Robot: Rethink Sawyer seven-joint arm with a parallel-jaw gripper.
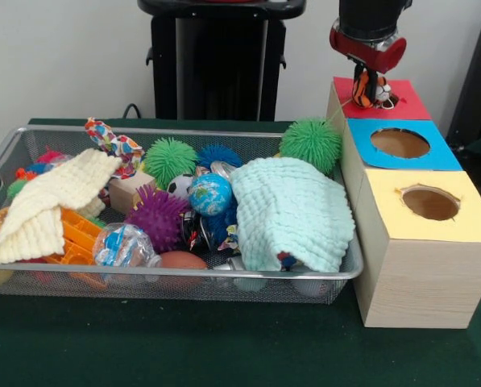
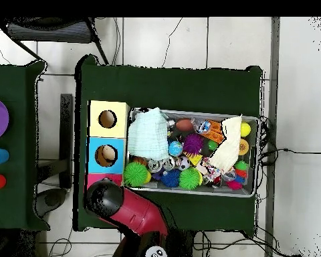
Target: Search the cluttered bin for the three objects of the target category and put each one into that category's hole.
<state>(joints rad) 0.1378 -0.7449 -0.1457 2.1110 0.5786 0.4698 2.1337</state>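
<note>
Orange striped tiger toy (image 1: 362, 87) hangs clamped in our red-black gripper (image 1: 370, 95), directly above red-topped wooden box hole (image 1: 391, 101); wire mesh bin (image 1: 103, 135) well left of hole.

Setting: robotics laboratory. Indicators: a bench (image 1: 184, 347) covered in dark green cloth, a red and black robot arm (image 2: 133, 211) mounted at its edge, a plain white wall (image 1: 63, 56), a tiled floor (image 2: 190, 40) with loose cables (image 2: 273, 150), and a wooden sorting box (image 1: 409, 242) with colour-coded holes.
</note>
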